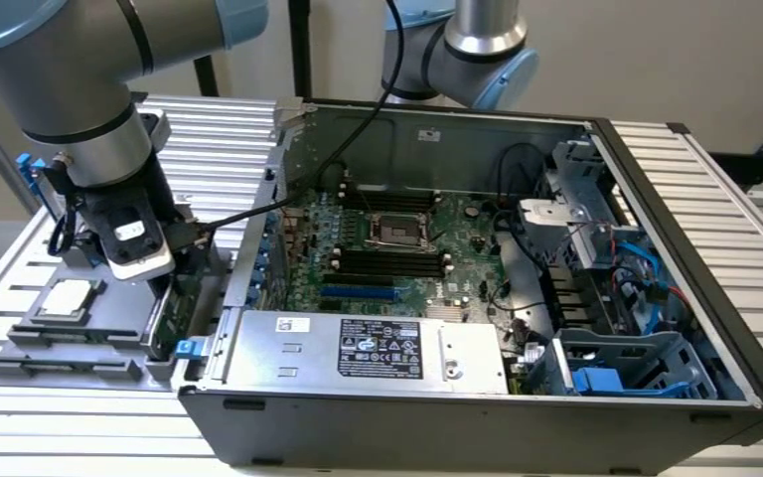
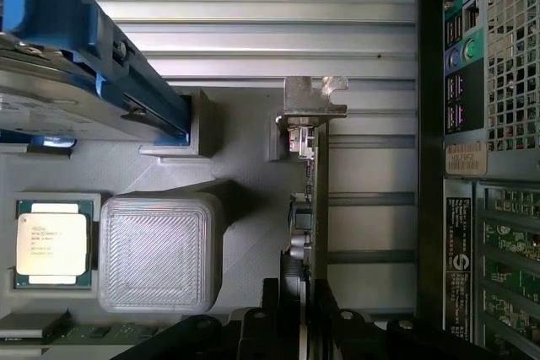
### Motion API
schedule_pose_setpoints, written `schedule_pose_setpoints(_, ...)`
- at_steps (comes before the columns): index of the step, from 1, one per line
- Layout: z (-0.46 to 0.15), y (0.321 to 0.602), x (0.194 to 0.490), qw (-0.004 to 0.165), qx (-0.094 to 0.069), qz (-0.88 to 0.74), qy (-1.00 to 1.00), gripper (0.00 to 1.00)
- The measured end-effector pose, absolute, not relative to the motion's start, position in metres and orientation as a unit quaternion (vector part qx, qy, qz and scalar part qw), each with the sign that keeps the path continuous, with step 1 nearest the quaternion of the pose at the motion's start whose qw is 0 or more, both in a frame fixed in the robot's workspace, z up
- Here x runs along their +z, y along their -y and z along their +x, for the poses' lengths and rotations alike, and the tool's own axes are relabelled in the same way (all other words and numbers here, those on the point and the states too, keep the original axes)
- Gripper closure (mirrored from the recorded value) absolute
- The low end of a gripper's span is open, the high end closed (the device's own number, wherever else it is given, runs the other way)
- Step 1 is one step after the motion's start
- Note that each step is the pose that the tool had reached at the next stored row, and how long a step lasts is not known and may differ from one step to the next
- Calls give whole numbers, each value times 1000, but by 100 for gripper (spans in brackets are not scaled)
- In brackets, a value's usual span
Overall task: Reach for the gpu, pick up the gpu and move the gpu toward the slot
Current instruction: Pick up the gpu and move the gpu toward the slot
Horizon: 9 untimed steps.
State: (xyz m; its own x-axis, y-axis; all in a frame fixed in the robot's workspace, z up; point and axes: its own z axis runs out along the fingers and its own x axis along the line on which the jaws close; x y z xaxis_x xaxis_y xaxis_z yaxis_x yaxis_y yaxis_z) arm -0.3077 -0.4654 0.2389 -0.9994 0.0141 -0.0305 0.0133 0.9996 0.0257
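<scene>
gripper (image 2: pixel 305 314) straddles the edge of thin flat green circuit-board gpu (image 2: pixel 318 166) with silver metal bracket, standing edge-up in grey plastic holder tray (image 2: pixel 245 217); fingers clamped on the card. Risk: off-centre grip tilts card, bracket snags holder tray on lift

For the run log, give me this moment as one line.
stage: grasping gpu | gripper: down over the gpu's edge | gpu: on edge in gray holder, outside the computer case
</scene>
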Motion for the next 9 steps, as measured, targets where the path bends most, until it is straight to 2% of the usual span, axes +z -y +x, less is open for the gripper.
schedule_pose_setpoints(9,-308,465,239,15,13,7,-1000,73)
